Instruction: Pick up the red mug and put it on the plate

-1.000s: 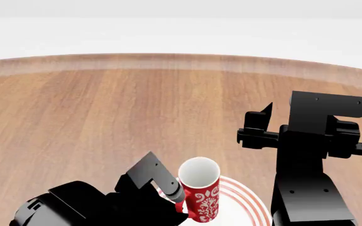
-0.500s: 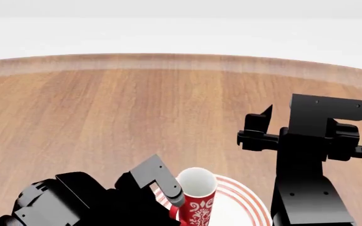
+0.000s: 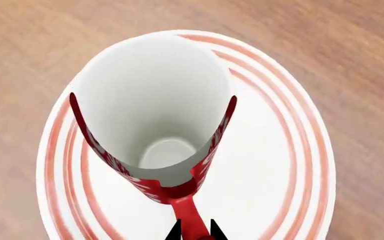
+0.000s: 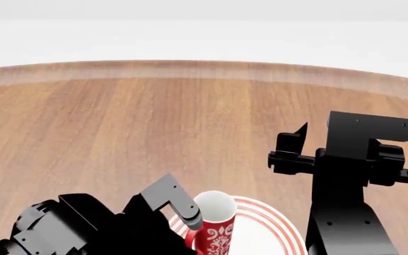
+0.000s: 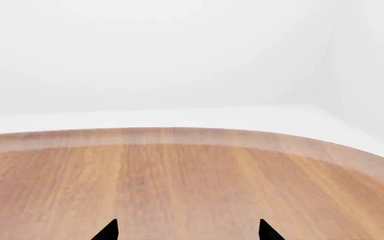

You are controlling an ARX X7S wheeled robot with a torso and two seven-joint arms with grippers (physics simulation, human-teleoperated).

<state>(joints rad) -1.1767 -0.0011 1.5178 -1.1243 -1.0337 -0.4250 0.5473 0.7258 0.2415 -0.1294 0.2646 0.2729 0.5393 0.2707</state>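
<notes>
The red mug (image 4: 216, 231), red with a white pattern and white inside, stands upright over the plate (image 4: 271, 228), white with red rings, at the near edge of the head view. My left gripper (image 3: 194, 231) is shut on the mug's red handle (image 3: 188, 215). In the left wrist view the mug (image 3: 155, 115) fills the middle, with the plate (image 3: 279, 165) under and around it. I cannot tell whether the mug's base touches the plate. My right gripper (image 5: 186, 231) is open and empty, held above the table to the right of the plate.
The round wooden table (image 4: 154, 122) stretches ahead to its far curved edge. My right arm (image 4: 349, 175) stands just right of the plate. No other objects show on the wood.
My left gripper has lowered the mug and shifted it to the left over the plate. The right arm has hardly moved.
</notes>
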